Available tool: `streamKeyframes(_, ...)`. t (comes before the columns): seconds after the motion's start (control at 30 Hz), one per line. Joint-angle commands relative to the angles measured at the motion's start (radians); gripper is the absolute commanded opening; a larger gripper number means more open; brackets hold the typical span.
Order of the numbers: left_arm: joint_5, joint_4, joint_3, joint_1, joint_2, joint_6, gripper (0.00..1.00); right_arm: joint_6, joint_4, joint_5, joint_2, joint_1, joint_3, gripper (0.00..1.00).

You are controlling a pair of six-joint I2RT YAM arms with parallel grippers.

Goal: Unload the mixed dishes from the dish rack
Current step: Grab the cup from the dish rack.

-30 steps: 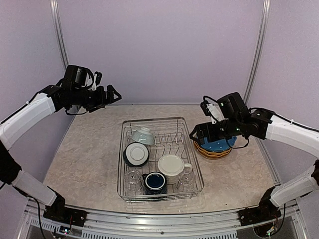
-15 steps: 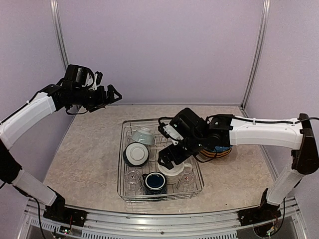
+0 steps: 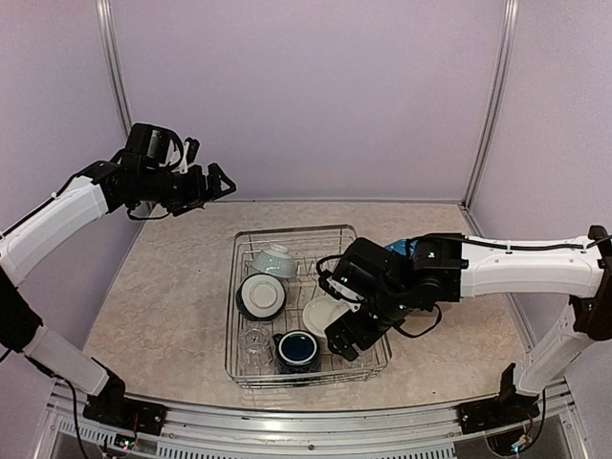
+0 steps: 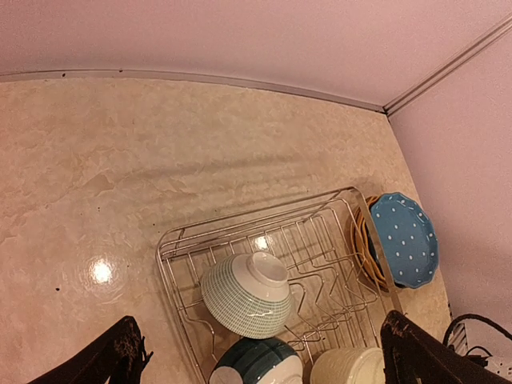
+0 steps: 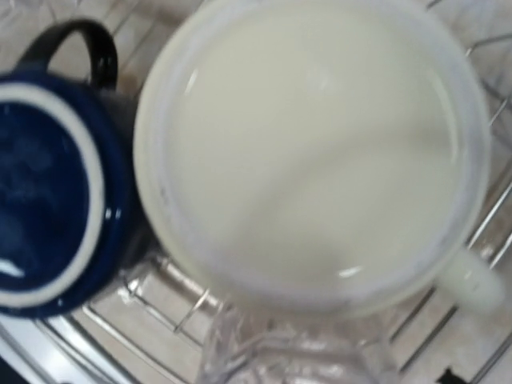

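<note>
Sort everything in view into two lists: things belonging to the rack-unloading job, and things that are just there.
Job: dish rack, cream mug, navy mug, ribbed bowl, dark bowl, clear glass, blue dotted plate beside the rack.
Just there: table, purple walls, frame posts.

Plates (image 4: 404, 238) right of dish rack (image 3: 292, 232)

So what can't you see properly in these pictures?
Right pincer: open or shut? Top view, too dark and small.
Cream mug: top view, right arm covers half.
Glass: right wrist view, blurred, cut by bottom edge.
Yellow plates: left wrist view, blue plate hides how many.
</note>
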Motion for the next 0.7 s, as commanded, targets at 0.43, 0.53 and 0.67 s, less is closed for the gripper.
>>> streamKeyframes(0.43,-0.03,-0.024,0.037,-0.016,0.022,0.013,0.99,0.065,-0.095,0.109,0.065,0.051,-0.035,0.88)
streamKeyframes(0.53,-0.042,-0.03,0.042,-0.017,0.023,0.018,0.99,0.067,-0.088,0.108,0.07,0.051,-0.048,0.84)
streamKeyframes(0.67,-0.049,-0.031,0.041,-0.023,0.024,0.021,0.99,0.077,-0.07,0.113,0.07,0.05,-0.058,0.79)
